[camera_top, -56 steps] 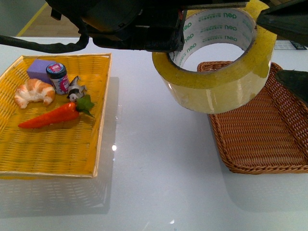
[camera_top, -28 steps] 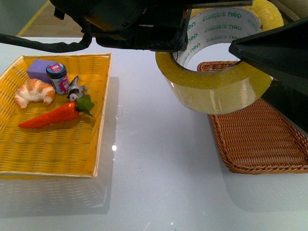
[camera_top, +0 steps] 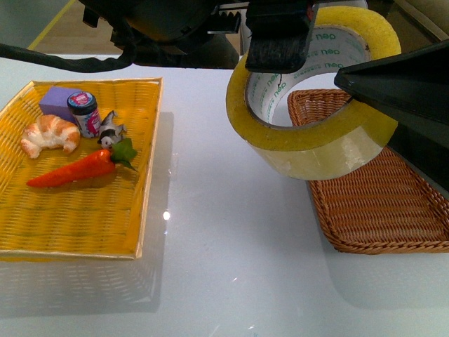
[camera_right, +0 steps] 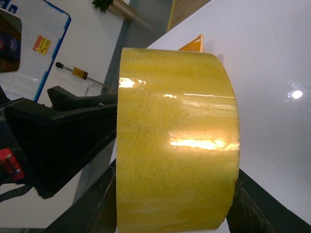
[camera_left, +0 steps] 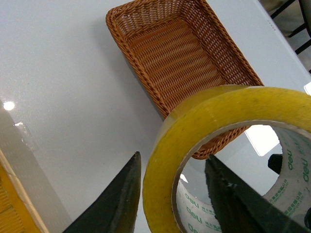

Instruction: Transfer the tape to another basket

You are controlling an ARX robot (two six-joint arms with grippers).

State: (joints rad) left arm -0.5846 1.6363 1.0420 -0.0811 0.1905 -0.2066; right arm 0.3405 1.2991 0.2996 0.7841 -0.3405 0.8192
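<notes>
Tape [camera_top: 316, 140] hung above the table [camera_top: 224, 267] by the brown wicker basket [camera_top: 393, 207]'s left rim, left gripper [camera_left: 171, 162] open around the roll wall. Right gripper [camera_right: 176, 191] held the tape. Likely light, rigid, slick outside; a wall pinch suits it.

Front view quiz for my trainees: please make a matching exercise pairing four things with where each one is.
Things:
1. tape
2. carrot
3. croissant
4. brown basket

Places:
A. resting on the table, right side
B. held up in the air
C. near the middle of the yellow tray
D. by the tray's left rim

Pairs: 1-B, 2-C, 3-D, 4-A
</notes>
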